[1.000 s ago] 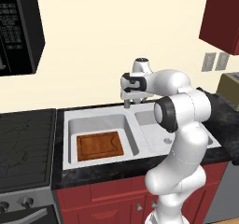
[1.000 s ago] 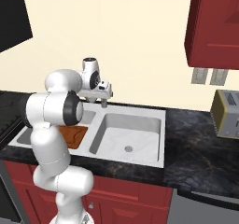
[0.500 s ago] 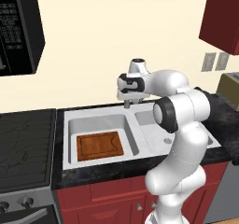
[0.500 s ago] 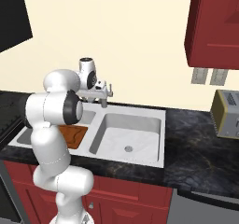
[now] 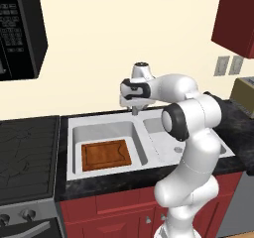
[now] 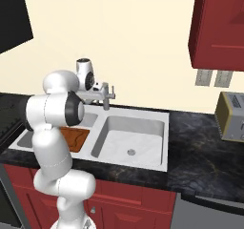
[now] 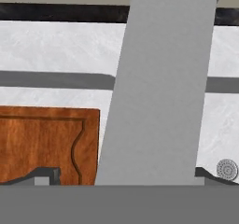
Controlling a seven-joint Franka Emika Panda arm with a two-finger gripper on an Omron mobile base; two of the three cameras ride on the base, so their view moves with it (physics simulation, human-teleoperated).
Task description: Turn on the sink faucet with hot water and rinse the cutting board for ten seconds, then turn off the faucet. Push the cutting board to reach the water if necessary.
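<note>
The grey sink faucet (image 6: 108, 95) stands behind the divider of the white double sink (image 5: 75, 133). Its spout (image 7: 158, 87) runs broad and grey up the middle of the hand view. My gripper (image 5: 132, 103) hangs at the faucet over the divider, open, with one fingertip (image 7: 45, 174) on each side of the spout. The reddish-brown cutting board (image 5: 105, 154) lies flat in the left basin, and the hand view has the cutting board (image 7: 46, 143) left of the spout. My arm partly hides the cutting board (image 6: 75, 138) in the right base view. I see no water.
The right basin has a round drain (image 6: 131, 152). A stove (image 5: 25, 152) borders the sink on the left under a black microwave (image 5: 20, 29). A toaster (image 6: 231, 116) stands on the black counter to the right, below two wall outlets (image 6: 213, 78).
My hand has shifted left and slightly down along the faucet, toward the cutting board's basin. The cutting board has not moved.
</note>
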